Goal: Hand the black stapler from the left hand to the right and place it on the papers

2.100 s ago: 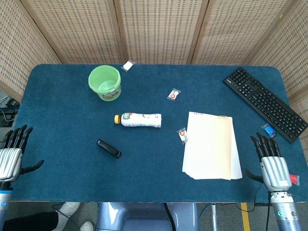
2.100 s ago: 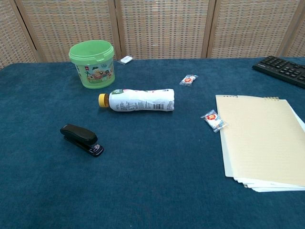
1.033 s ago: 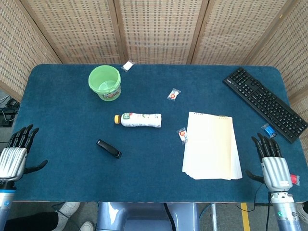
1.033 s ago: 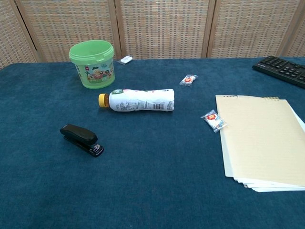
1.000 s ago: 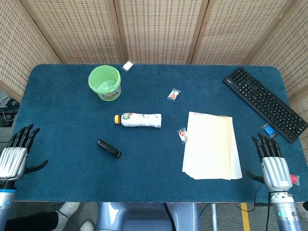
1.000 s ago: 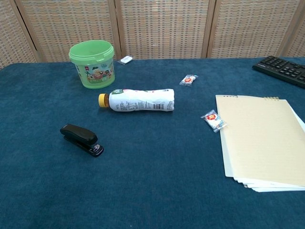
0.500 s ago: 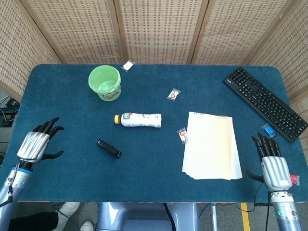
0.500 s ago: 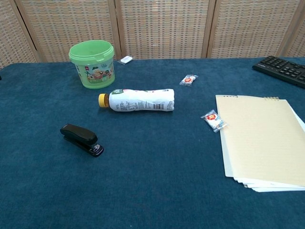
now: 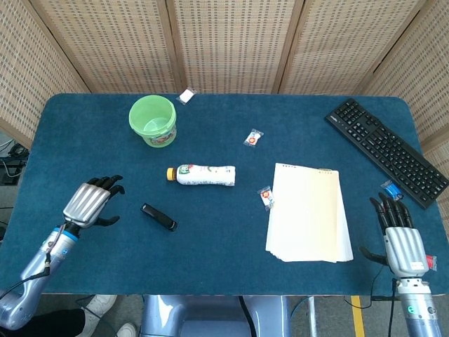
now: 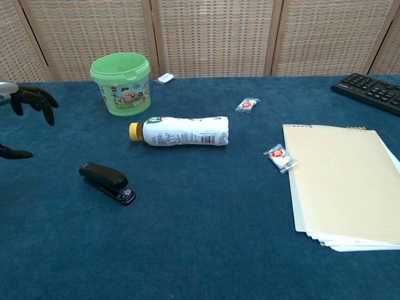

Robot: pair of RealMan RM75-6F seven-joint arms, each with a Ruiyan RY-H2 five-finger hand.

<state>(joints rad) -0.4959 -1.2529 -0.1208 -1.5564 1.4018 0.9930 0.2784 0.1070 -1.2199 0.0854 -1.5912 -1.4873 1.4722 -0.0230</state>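
- Head view: the black stapler lies flat on the blue desk, below the yellow-capped end of a white bottle that lies on its side.
- The left hand hovers just left of the stapler, apart from it, its fingers spread and bent forward, holding nothing.
- The right hand sits at the desk's near right corner, fingers straight and apart, empty, near the right edge of the papers but not touching them.
- A green bucket stands behind the bottle; a black keyboard lies slanted at the far right; one small candy wrapper lies against the papers' left edge.
- Chest view: the stapler rests on the desk in front of the bottle.
- The dark fingers of the left hand show at the left border, curled downward and well left of the stapler.
- The papers lie stacked at right with nothing on top; the right hand is out of this view.
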